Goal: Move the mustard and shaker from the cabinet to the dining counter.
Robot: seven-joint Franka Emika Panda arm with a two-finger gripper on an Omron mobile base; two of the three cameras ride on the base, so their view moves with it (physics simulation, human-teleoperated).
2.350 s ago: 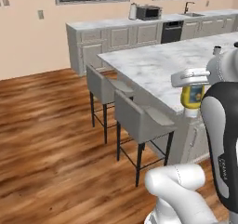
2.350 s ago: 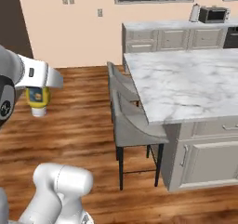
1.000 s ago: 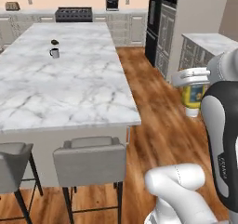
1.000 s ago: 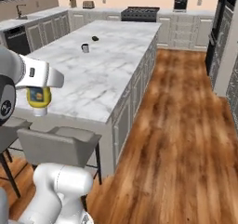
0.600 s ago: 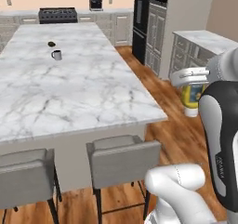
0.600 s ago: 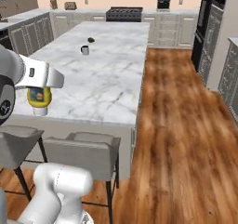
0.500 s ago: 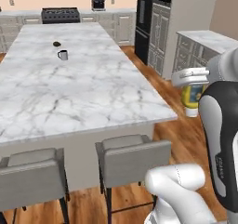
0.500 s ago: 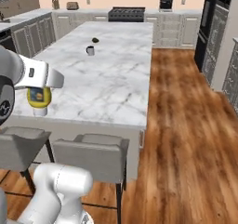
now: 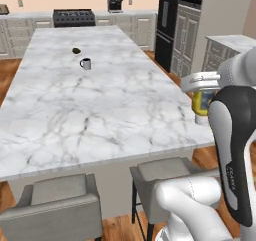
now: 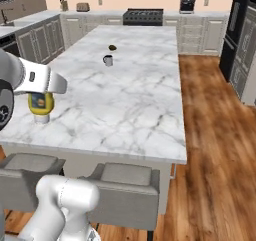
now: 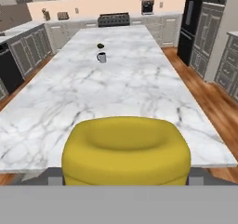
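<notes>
Nearest, the pincer holds the mustard, its jaws set wide around the yellow bottle's body; in the hand view the bottle looms large at the bottom, seen from its base end. In the left base view the mustard hangs with its narrow top pointing down, in front of the counter's near right corner, and in the right base view it shows against the counter's near left edge. Whether it is over the marble or short of the edge I cannot tell; it looks clear of the surface, not resting on it.

Just below the near edge stand the grey stools, tucked against the dining counter.

As I judge it, the task is about a quarter through: the mustard is out of the cabinet and carried as far as the dining counter, but not yet set down. Placing it comes next, then the whole trip for the shaker, which I cannot find in these views.

Farther along the counter, toward the far end and well apart from the bottle, stands a small grey mug with a handle; what it holds, if anything, is too small to tell. Just beyond it lies a small dark item I cannot identify
</notes>
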